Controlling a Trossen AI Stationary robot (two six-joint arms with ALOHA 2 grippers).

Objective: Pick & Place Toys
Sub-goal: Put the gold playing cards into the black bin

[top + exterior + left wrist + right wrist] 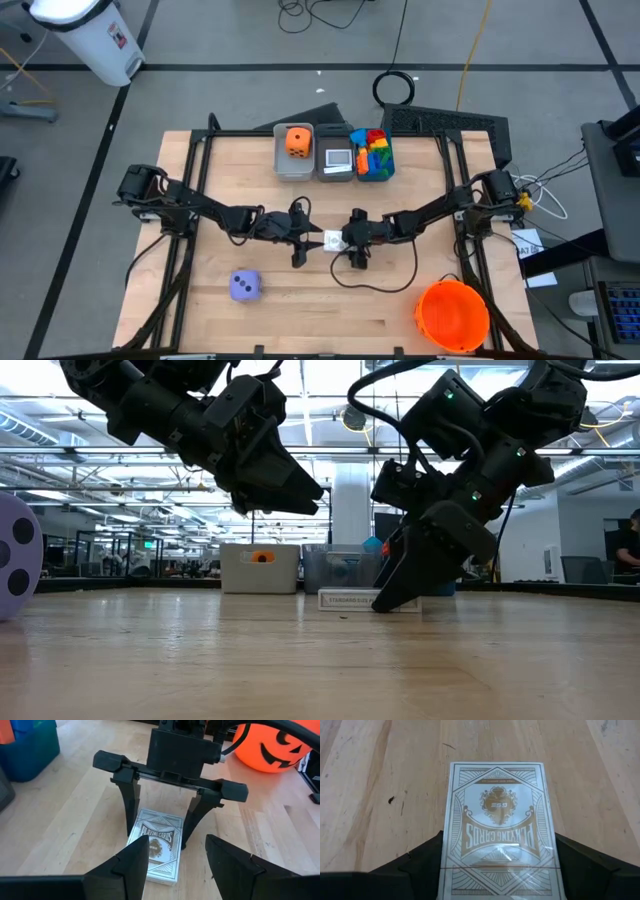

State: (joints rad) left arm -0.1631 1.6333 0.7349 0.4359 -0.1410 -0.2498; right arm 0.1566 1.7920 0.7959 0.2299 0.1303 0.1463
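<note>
A white pack of playing cards (331,240) lies flat on the wooden table, mid-table. My right gripper (346,240) comes down over its right end, with one finger on each long side. My left gripper (303,234) hovers open just left of the pack and above the table, nothing between its fingers (135,865). A purple die (245,286) rests on the table near the front left. An orange die (297,141) sits in a grey bin at the back. Coloured blocks (372,152) fill the blue bin. My right gripper has the pack's two long sides (451,851) between its fingers (131,812), near the end that faces the table's right. The fingers slant down from the right and lie along the pack. The pack stays flat on the table, face up.
Three bins stand in a row at the table's far edge, the middle one (336,160) holding a card pack. An orange pumpkin bucket (452,315) stands at the front right corner. Bare wood lies between the purple die and the bucket.
</note>
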